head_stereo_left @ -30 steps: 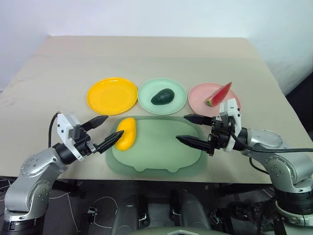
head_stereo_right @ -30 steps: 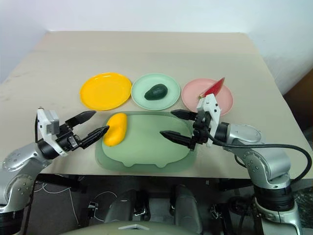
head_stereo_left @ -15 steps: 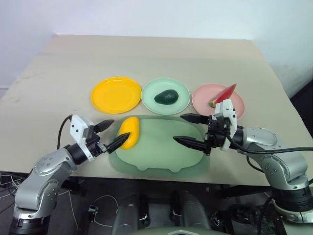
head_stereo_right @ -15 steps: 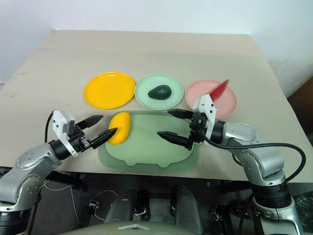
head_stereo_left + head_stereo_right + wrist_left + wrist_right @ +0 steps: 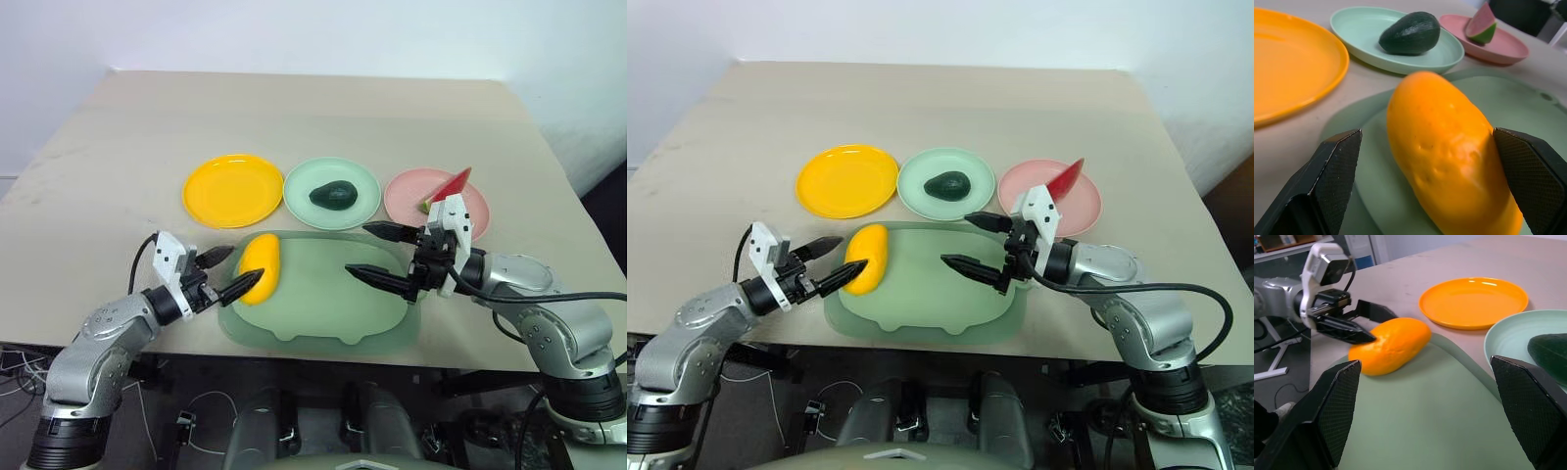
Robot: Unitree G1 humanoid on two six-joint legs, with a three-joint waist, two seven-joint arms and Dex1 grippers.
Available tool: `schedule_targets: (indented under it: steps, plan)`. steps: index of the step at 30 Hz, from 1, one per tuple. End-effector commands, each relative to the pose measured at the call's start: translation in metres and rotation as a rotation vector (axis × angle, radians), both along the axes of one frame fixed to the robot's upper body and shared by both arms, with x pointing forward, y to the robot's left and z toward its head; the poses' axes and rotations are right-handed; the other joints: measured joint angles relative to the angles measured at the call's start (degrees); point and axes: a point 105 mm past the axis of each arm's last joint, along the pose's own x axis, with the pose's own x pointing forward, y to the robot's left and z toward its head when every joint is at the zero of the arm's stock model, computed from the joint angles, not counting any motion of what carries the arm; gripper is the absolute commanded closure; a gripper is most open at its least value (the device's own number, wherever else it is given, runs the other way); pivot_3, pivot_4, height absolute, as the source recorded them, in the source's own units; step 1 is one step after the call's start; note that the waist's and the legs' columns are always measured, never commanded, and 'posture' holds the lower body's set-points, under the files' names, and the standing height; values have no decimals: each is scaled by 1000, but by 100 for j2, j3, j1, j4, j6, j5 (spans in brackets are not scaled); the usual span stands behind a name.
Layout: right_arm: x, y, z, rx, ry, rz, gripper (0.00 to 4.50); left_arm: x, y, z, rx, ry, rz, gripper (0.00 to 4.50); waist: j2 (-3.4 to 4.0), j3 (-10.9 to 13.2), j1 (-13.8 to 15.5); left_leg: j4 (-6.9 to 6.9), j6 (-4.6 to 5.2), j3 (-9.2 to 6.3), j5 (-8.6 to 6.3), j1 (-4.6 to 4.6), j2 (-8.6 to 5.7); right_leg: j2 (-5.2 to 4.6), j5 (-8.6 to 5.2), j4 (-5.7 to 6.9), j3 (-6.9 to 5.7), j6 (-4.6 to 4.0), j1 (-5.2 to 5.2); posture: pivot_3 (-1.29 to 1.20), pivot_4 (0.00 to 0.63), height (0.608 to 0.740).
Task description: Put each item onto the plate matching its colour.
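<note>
The green tray (image 5: 323, 318) sits lower centre with the mango (image 5: 260, 268) on its left edge. Above: empty yellow plate (image 5: 233, 190), avocado (image 5: 333, 195) on green, watermelon (image 5: 443, 189) on pink. Left gripper (image 5: 227, 272) spread around the mango; right gripper (image 5: 376, 256) spread, empty

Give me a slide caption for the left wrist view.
Open left gripper straddling the mango on the tray, plates behind.

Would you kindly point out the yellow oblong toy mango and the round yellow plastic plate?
yellow oblong toy mango (image 5: 260, 266): left eye view, middle of its body.
round yellow plastic plate (image 5: 233, 189): left eye view, bare centre.
</note>
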Motion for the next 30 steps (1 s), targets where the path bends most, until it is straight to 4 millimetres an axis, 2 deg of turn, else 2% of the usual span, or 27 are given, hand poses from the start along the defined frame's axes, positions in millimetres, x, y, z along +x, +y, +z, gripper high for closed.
schedule_targets:
  steps: [1, 9, 11, 14, 15, 16, 20, 21, 26, 30]
  plan:
    - [-4, 0, 11, 0, -60, 2, 18, -1, -6, -1, -23, 57, -21, 0, 0, 0, 2, 0, 0, 0, 0, 0, 0, 0, 0, 0, 0, 0, 0, 0, 150, 696]
    - [1, 0, 11, -9, -66, -21, 18, 16, -42, 17, -38, 43, -72, 0, -2, 1, 3, 5, 3, -1, -1, -4, -1, 1, 4, -1, -1, 7, 3, 0, 150, 696]
    - [3, 0, 10, -14, -67, -28, 18, 18, -56, 15, -36, 69, -82, 0, -2, 1, 3, 6, 3, -1, -1, -4, -1, 2, 9, 1, -1, 15, 2, 0, 150, 696]
    - [6, -1, 10, -20, -67, -40, 18, 18, -64, 12, -31, 101, -93, 0, -2, 1, 3, 11, 4, -1, -1, -4, -1, 2, 9, 5, -1, 16, 4, 0, 150, 696]
    - [6, -2, 10, -21, -67, -42, 18, 18, -65, 11, -31, 107, -95, 0, -2, 1, 2, 12, 4, -1, -1, -4, 0, 3, 9, 6, -1, 16, 4, 0, 150, 696]
    - [7, -2, 10, -21, -67, -43, 0, 18, -65, 8, -20, 122, -87, 184, -2, 1, 0, 13, 4, -2, -1, -4, 0, 3, 9, 6, -1, 16, 4, 0, 150, 696]
    - [9, -4, 7, -34, -54, -56, 0, 14, -60, -3, 52, 162, -94, 1239, -2, 1, 0, 15, 5, -3, -2, -4, 1, 3, 9, 7, -2, 15, 4, 0, 150, 696]
    - [10, -4, 7, -36, -53, -58, 0, 14, -59, -4, 63, 165, -94, 1348, -2, 1, -1, 15, 5, -3, -2, -4, 1, 3, 8, 7, -2, 15, 4, 0, 150, 696]
    - [12, -3, 6, -37, -55, -66, 0, 16, -54, 4, 75, 130, -101, 1348, -2, 1, -1, 15, 5, -4, -2, -4, 1, 2, 4, 6, -2, 8, 4, 0, 150, 696]
    - [11, -3, 8, -29, -58, -69, 0, 19, -44, 30, 12, 47, -89, 1348, -3, 2, 0, 15, 5, -4, -2, -7, 1, 2, 4, 6, -2, 7, 0, 0, 150, 696]
